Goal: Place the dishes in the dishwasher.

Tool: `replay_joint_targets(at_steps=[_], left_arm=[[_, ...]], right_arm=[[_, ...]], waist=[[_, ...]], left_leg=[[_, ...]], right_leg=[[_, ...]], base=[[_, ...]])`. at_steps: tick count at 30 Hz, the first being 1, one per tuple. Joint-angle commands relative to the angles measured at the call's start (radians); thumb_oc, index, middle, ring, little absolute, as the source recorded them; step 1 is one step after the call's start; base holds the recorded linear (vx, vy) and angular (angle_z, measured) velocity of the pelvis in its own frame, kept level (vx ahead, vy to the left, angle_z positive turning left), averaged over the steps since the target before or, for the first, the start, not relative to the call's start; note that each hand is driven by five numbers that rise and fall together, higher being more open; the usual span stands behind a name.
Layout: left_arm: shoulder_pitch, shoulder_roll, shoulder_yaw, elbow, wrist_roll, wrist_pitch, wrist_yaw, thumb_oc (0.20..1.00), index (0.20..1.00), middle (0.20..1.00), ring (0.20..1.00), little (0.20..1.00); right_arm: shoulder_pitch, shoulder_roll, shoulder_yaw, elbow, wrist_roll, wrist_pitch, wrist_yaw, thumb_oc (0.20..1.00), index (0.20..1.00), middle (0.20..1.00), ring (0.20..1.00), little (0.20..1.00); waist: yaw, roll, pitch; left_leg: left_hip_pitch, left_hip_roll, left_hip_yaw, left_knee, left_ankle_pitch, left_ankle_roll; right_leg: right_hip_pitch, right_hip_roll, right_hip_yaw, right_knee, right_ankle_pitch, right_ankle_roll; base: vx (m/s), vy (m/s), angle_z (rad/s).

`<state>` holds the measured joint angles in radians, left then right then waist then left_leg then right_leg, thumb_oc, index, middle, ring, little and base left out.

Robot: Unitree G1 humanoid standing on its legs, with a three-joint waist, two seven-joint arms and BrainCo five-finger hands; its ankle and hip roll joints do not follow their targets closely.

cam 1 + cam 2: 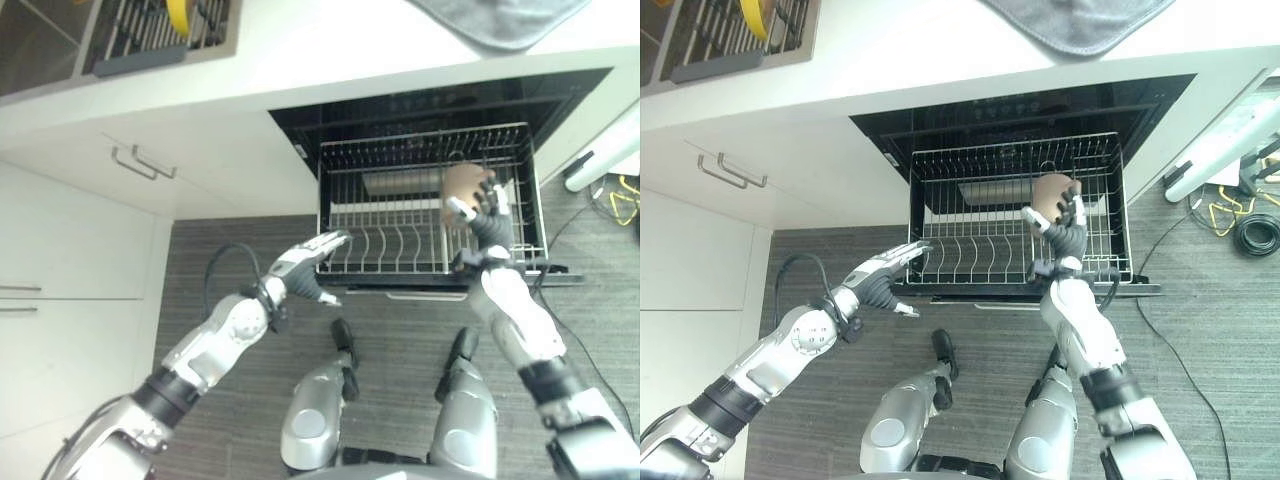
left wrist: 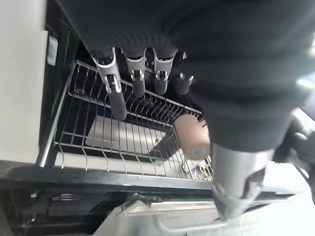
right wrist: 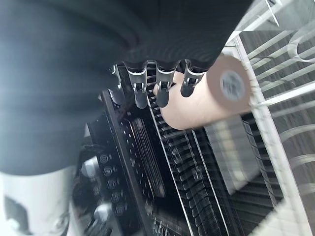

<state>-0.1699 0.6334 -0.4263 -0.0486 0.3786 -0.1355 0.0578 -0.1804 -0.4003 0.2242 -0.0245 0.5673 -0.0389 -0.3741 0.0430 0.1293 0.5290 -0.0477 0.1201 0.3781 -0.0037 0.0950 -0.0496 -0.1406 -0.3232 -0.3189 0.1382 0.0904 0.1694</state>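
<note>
The right robot hand (image 1: 1060,232) is open beside a brown cup (image 1: 1049,190) in the dishwasher rack (image 1: 970,255). The left robot hand (image 1: 885,270), fingers straight, hovers at the rack's front corner.

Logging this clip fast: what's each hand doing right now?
Left hand: open, fingers straight at the wire dishwasher rack's front edge.
Right hand: open beside the tan round cup.

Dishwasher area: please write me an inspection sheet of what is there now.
Surface: white counter above the open dishwasher; rack pulled out.
Job's things: brown cup in the rack's right side.
Clutter: grey cloth on the counter; yellow item in the counter rack.
Hands: right hand open beside the cup; left hand open at the rack's front left corner.
Cables: yellow and black cables on the floor at the right.
Surroundings: white cabinets, grey floor.
</note>
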Motion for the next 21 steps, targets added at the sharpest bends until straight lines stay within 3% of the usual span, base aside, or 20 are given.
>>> replay_joint_targets(at_steps=[1, 3, 6, 13, 18, 21], left_arm=[[0.028, 0.054, 0.066, -0.05, 0.04, -0.073, 0.158, 1.0, 1.0, 1.0, 1.0, 1.0], [0.106, 0.051, 0.138, -0.058, 0.037, -0.113, 0.184, 1.0, 1.0, 1.0, 1.0, 1.0], [0.177, 0.041, 0.201, -0.072, 0.031, -0.136, 0.196, 1.0, 1.0, 1.0, 1.0, 1.0], [0.256, 0.025, 0.258, -0.072, -0.028, -0.164, 0.237, 1.0, 1.0, 1.0, 1.0, 1.0], [0.29, -0.019, 0.324, -0.062, -0.198, -0.277, 0.336, 1.0, 1.0, 1.0, 1.0, 1.0], [0.291, -0.065, 0.365, -0.053, -0.337, -0.374, 0.324, 1.0, 1.0, 1.0, 1.0, 1.0]], right_arm=[[-0.016, 0.008, -0.046, -0.053, -0.068, -0.077, 0.223, 1.0, 1.0, 1.0, 1.0, 1.0], [0.049, -0.003, -0.071, -0.132, -0.098, -0.06, 0.287, 1.0, 1.0, 1.0, 1.0, 1.0], [0.086, -0.01, -0.074, -0.182, -0.144, -0.068, 0.306, 1.0, 1.0, 1.0, 1.0, 1.0], [0.101, -0.014, -0.072, -0.233, -0.163, -0.089, 0.34, 1.0, 1.0, 1.0, 1.0, 1.0], [0.125, -0.025, -0.105, -0.276, -0.164, -0.185, 0.423, 1.0, 1.0, 1.0, 1.0, 1.0], [0.14, -0.028, -0.135, -0.298, -0.171, -0.24, 0.458, 1.0, 1.0, 1.0, 1.0, 1.0]], waist=[[0.006, -0.049, -0.08], [-0.008, -0.056, -0.115], [-0.012, -0.061, -0.167], [-0.003, -0.065, -0.264], [0.011, -0.081, -0.318], [0.023, -0.093, -0.347]], left_leg=[[0.006, 0.091, -0.019, 0.047, -0.071, -0.043], [0.034, 0.091, -0.01, 0.041, -0.073, -0.044], [0.071, 0.088, -0.006, 0.038, -0.082, -0.041], [0.142, 0.083, 0.006, 0.022, -0.1, -0.031], [0.178, 0.083, -0.007, 0.014, -0.111, -0.027], [0.188, 0.083, -0.032, 0.019, -0.122, -0.026]], right_leg=[[0.04, -0.071, -0.062, 0.043, -0.081, 0.07], [0.066, -0.057, -0.059, 0.03, -0.084, 0.072], [0.106, -0.043, -0.057, 0.014, -0.092, 0.072], [0.19, -0.018, -0.065, -0.026, -0.109, 0.066], [0.242, 0.002, -0.072, -0.057, -0.114, 0.053], [0.265, 0.011, -0.069, -0.07, -0.117, 0.043]], base=[[0.09, 0.03, -0.05], [0.11, 0.031, -0.05], [0.12, 0.021, -0.07], [0.08, 0.001, 0.02], [-0.02, -0.055, 0.01], [-0.03, -0.094, 0.07]])
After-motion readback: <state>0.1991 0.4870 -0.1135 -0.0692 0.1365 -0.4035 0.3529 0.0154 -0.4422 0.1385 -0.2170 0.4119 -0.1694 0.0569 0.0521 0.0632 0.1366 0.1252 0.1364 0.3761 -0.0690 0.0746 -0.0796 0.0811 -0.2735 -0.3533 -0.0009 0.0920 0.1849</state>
